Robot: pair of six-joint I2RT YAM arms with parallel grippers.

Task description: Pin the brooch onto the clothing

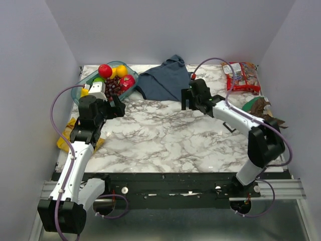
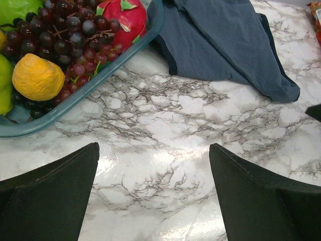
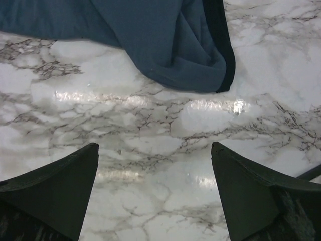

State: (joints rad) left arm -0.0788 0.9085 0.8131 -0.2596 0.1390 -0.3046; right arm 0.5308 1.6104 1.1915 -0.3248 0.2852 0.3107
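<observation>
Soft, crumpled slate-blue clothing [image 3: 165, 40], dark-trimmed, lies on glossy marble desk [image 3: 150, 130] just beyond right fingers [image 3: 50, 191], spread apart; left fingers [image 2: 50, 196] apart too (left-wrist cam, unlike right, shows grapes [image 2: 75, 35] in teal tray [image 2: 100, 81]).

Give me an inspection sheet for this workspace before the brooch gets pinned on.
Surface: glossy marble table.
Job's things: blue top crumpled at the far side; brooch, nothing seen.
Clutter: fruit tray far left; snack bag far right; brown and green items at the right edge; yellow item under the left arm.
Hands: left hand open, empty, near the tray; right hand open, empty, beside the top.
Cables: purple cables loop off both arms.
Surroundings: pale walls on three sides.
</observation>
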